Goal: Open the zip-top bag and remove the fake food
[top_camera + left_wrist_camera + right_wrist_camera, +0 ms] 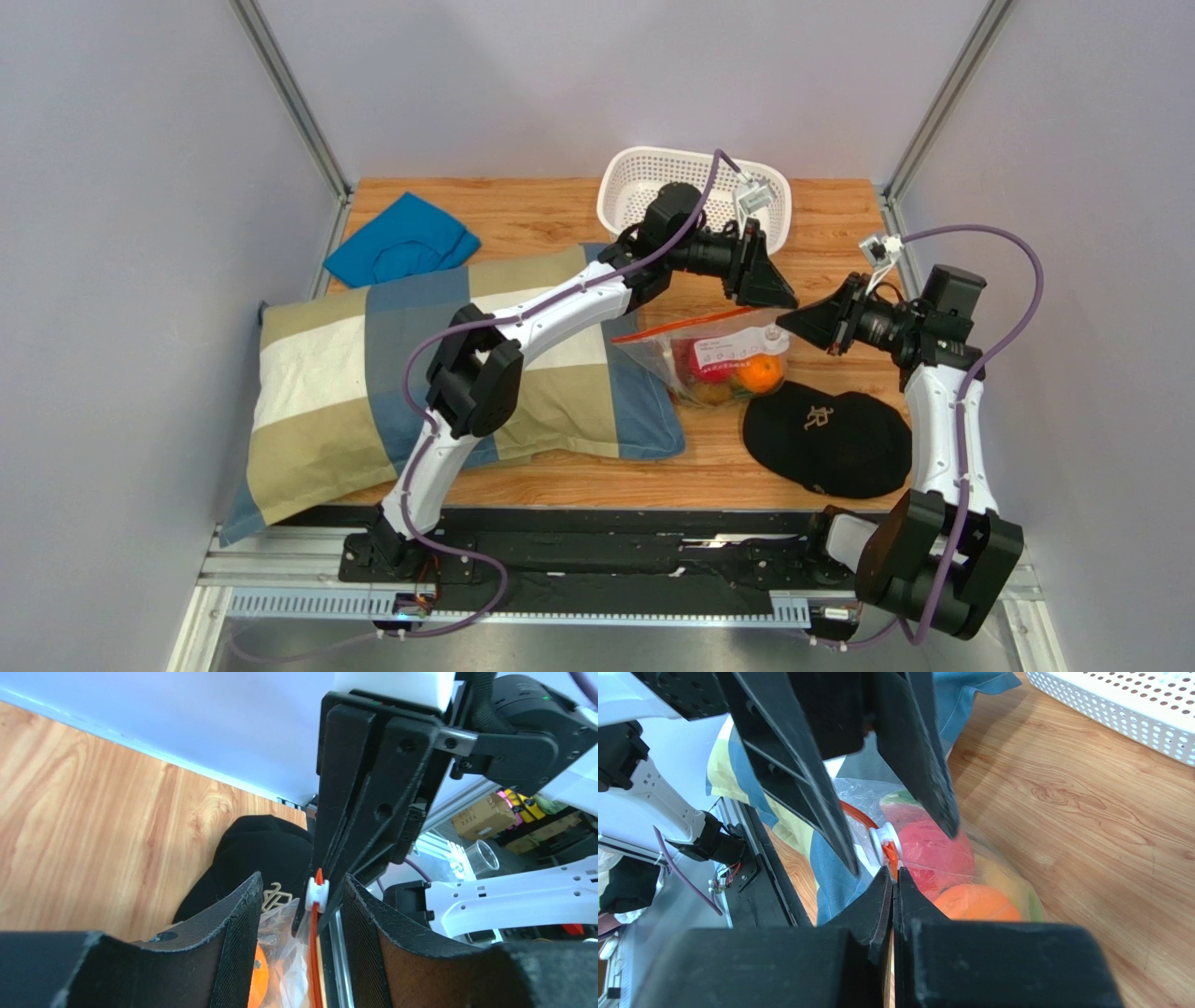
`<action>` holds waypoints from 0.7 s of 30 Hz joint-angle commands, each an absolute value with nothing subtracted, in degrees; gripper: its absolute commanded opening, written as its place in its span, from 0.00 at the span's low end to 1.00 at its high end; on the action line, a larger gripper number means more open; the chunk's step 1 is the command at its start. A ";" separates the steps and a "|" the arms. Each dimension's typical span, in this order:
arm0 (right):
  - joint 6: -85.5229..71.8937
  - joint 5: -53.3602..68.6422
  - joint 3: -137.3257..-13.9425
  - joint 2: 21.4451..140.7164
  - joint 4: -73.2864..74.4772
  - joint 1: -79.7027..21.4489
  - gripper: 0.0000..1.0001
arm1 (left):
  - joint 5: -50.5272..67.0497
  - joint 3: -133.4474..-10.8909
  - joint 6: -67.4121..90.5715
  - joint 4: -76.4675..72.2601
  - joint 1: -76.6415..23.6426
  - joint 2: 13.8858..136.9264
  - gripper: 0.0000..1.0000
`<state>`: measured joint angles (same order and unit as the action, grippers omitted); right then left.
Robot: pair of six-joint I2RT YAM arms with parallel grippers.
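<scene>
The zip-top bag [701, 353] lies between the pillow and the cap, its orange-red zip strip [314, 969] running up to a white slider [317, 894]. Fake food shows through the plastic: a red apple [936, 855], an orange [976, 903] and yellow-green pieces. My right gripper [892, 875] is shut on the bag's zip strip end, just past the slider [884, 844]. My left gripper [302, 879] is open, its fingers standing either side of the strip and slider, with gaps on both sides. In the top view both grippers, left [786, 298] and right [788, 325], meet tip to tip over the bag's right end.
A white perforated basket [694, 189] stands at the back behind the left arm. A black cap [828, 437] lies right of the bag, under the right arm. A checked pillow [351, 378] fills the left half, and a blue cloth [403, 238] lies behind it.
</scene>
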<state>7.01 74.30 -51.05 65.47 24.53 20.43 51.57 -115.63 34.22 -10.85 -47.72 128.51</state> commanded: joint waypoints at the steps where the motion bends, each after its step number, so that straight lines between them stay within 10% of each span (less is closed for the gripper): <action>1: 9.14 76.29 -52.91 64.78 25.66 20.13 0.00 | 51.24 -116.63 35.07 -15.90 -48.16 128.23 0.48; 9: 8.53 75.67 -52.03 64.42 24.71 20.13 0.00 | 52.38 -115.58 37.00 -17.84 -48.16 128.58 0.15; 21: 6.77 75.67 -52.21 65.48 23.73 20.04 0.00 | 54.58 -111.01 36.65 -19.42 -48.08 126.04 0.24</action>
